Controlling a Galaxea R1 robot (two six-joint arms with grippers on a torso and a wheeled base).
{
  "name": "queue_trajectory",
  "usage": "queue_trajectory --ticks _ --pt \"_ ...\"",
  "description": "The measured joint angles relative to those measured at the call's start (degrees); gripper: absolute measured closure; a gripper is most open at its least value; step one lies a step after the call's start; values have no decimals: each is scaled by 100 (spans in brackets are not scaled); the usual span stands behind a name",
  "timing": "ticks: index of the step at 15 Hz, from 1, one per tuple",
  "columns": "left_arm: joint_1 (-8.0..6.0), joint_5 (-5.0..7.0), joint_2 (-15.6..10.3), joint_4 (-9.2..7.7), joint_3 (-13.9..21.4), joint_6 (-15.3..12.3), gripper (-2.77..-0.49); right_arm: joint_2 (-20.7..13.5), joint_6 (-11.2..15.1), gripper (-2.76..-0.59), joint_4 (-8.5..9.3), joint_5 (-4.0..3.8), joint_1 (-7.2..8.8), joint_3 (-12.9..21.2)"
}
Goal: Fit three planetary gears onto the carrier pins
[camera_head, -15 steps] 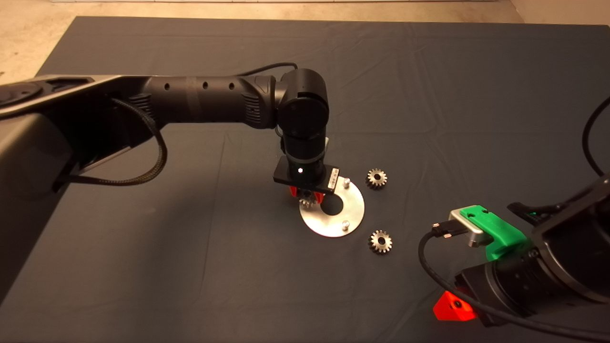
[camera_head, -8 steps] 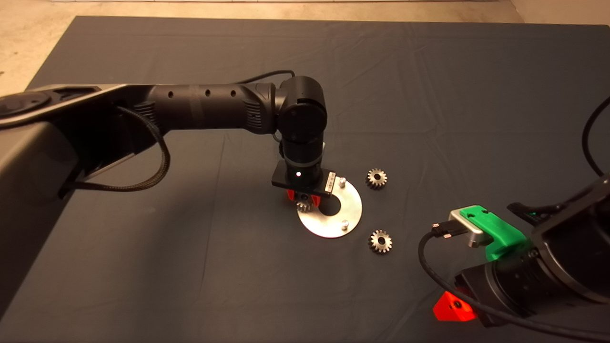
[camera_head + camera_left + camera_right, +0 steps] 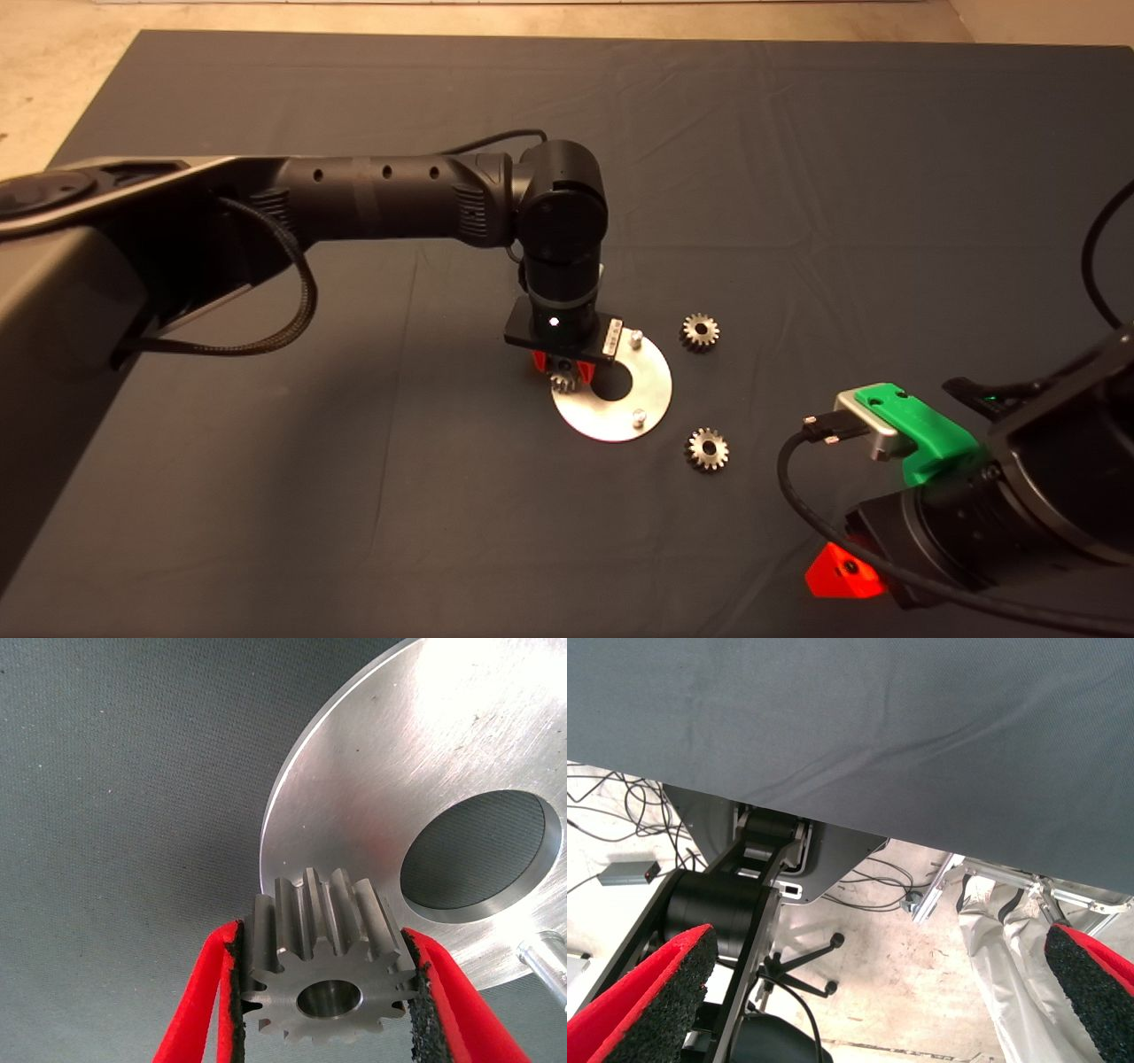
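My left gripper [image 3: 564,370] is shut on a planetary gear [image 3: 323,970] and holds it over the left rim of the shiny disc [image 3: 645,403]; that gear also shows in the head view [image 3: 563,383]. Two carrier pins show on the disc, one at the far edge [image 3: 635,338] and one at the near edge [image 3: 637,416]; the third is hidden under the gripper. One pin [image 3: 547,958] shows in the left wrist view, beside the disc's [image 3: 381,788] centre hole. Two more gears lie on the mat: one [image 3: 700,330] right of the disc, one [image 3: 707,447] near right. My right gripper [image 3: 842,570] waits at the lower right, open.
The dark mat [image 3: 266,461] covers the table, with pale floor [image 3: 53,80] beyond its far left corner. The right wrist view looks past the mat's edge [image 3: 859,828] at cables and a stand on the floor.
My left gripper has moved slightly to the left and away with the gear, and the disc has shifted a little with it. The right arm has not moved.
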Motion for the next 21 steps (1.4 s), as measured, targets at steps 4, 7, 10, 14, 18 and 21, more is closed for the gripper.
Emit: queue_trajectory --ticks 4,7,10,14,18,21 --pt "0 2 2 -2 -13 0 -105 0 0 -275 0 0 0 0" --pt "-2 22 -11 0 -13 0 -117 0 0 -275 0 -2 0 0" --pt "-6 28 -12 0 -26 0 -131 0 0 -275 0 -2 0 2" --pt "-183 2 -59 -13 -37 0 -147 0 0 -275 0 0 -2 0" --pt "-840 44 -102 -176 -37 -4 -167 0 0 -275 0 -2 -3 0" --pt "-752 91 -108 -307 44 -47 -176 0 -2 -275 0 0 -59 0"
